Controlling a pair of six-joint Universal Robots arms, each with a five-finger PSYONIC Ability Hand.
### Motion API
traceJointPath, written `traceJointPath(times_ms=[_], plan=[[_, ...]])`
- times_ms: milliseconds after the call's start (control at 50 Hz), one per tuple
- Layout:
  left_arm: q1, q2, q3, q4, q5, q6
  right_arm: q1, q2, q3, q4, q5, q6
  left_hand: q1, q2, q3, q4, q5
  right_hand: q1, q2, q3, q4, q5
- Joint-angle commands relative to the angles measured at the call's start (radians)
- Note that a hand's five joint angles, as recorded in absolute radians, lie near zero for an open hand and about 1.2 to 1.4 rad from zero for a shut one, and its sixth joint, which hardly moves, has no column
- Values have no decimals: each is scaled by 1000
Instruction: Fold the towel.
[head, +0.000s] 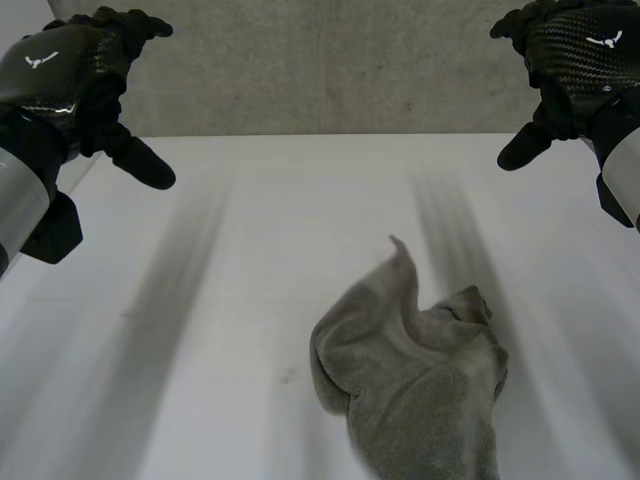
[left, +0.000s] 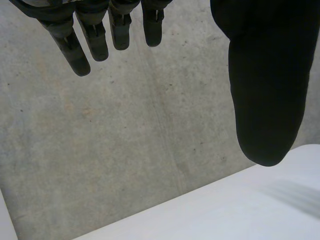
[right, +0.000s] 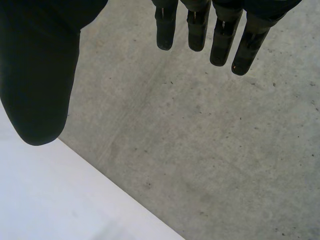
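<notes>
The towel (head: 415, 385) is lying in a crumpled grey heap on the white table (head: 250, 300), close to the near edge and on the robot's right of the middle, with its lowest part running past what I can see. Neither hand is touching it. The left hand (head: 65, 75) is hovering high over the far left corner and the right hand (head: 580, 50) over the far right corner, both well apart from the cloth. Each is hanging spread and empty: the left hand's fingers (left: 75, 50) are reaching out straight with the thumb (left: 265, 100) set wide of them, and the right hand's fingers (right: 200, 30) are doing the same, with only the table's edge and the grey wall (head: 330, 70) beyond them. The cloth is looking soft, thick and light. I would expect it to sag and drag rather than keep any shape, and it should not slip much on the table. One pinched peak (head: 400, 248) is sticking up and pointing towards the far edge, so the heap's long axis is running roughly from the near edge to the far edge, leaning a little to the left. Folds are hiding the real corners, so I am guessing it needs spreading flat first. That raised peak and the bunched edge on the right side are looking like the easiest places to pinch.
</notes>
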Motion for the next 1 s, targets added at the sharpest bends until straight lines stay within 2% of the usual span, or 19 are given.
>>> traceJointPath(times_ms=[20, 140, 240, 300, 360, 380, 460, 600, 640, 660, 680, 720, 740, 760, 780, 900, 940, 960, 1000], plan=[[-19, -38, -10, 41, 3, -1, 1, 8, 2, 2, -2, -47, 14, 18, 17, 18, -16, -25, -55, -40, -60, -49], [-86, -142, -9, 66, 26, 0, -2, 34, -20, 18, -6, -78, 31, 36, 34, 35, 1, -25, -55, -40, -60, -49], [-177, -314, 22, 67, 83, 2, -14, 71, -53, 159, -38, -134, 40, 45, 43, 44, 10, -25, -55, -40, -60, -49], [-186, -356, 36, 69, 92, 0, -16, 92, -41, 237, -69, -136, 43, 48, 46, 47, 13, -25, -55, -40, -60, -49], [-221, -521, 114, 66, 120, 0, -31, 131, -21, 284, -97, -131, 61, 65, 64, 65, 31, -25, -55, -40, -60, -49], [-221, -521, 114, 66, 120, 0, -31, 131, -21, 284, -97, -131, 61, 65, 64, 65, 31, -25, -55, -40, -60, -49], [-301, -680, 206, 61, 140, 0, -126, 161, 75, 311, -146, -144, 67, 71, 70, 71, 37, -25, -55, -40, -60, -49], [-352, -847, 313, 32, 201, 2, -221, 171, 195, 259, -218, -179, 67, 71, 70, 71, 37, -25, -55, -40, -60, -49], [-370, -895, 338, 6, 216, 19, -249, 180, 243, 217, -227, -181, 253, 258, 256, 257, 223, -25, -55, -40, -60, -49], [-370, -896, 338, 6, 216, 19, -249, 180, 243, 216, -227, -181, 255, 259, 258, 258, 224, -25, -55, -40, -60, -49], [-375, -912, 345, -8, 215, 48, -253, 180, 259, 197, -230, -181, 464, 468, 467, 468, 434, -25, -55, -40, -60, -49], [-381, -916, 347, -22, 196, 121, -255, 181, 280, 178, -232, -182, 1033, 1037, 1036, 1036, 1002, -25, -55, -40, -60, -49], [-381, -916, 347, -22, 196, 122, -255, 181, 280, 178, -232, -182, 1036, 1040, 1038, 1039, 1005, -25, -55, -40, -60, -49], [-381, -908, 346, -22, 178, 152, -255, 181, 280, 178, -232, -182, 1221, 1226, 1224, 1225, 1191, -25, -55, -40, -60, -49], [-381, -908, 346, -22, 178, 152, -255, 183, 284, 178, -236, -182, 1223, 1228, 1226, 1227, 1193, -25, -55, -40, -60, -49], [-347, -801, 335, -25, 4, 181, -247, 252, 283, 172, -247, -190, 1223, 1228, 1226, 1227, 1193, -25, -55, -40, -60, -49], [-330, -778, 309, -25, -32, 186, -243, 324, 281, 155, -313, -251, 1223, 1228, 1226, 1227, 1193, -25, -55, -40, -60, -49], [-320, -756, 281, -25, -41, 189, -243, 324, 281, 155, -313, -251, 1223, 1228, 1226, 1227, 1193, -25, -55, -40, -60, -49], [-310, -729, 251, -23, -43, 191, -218, 387, 274, 158, -379, -332, 1223, 1228, 1226, 1227, 1193, 327, 296, 312, 292, 303]])
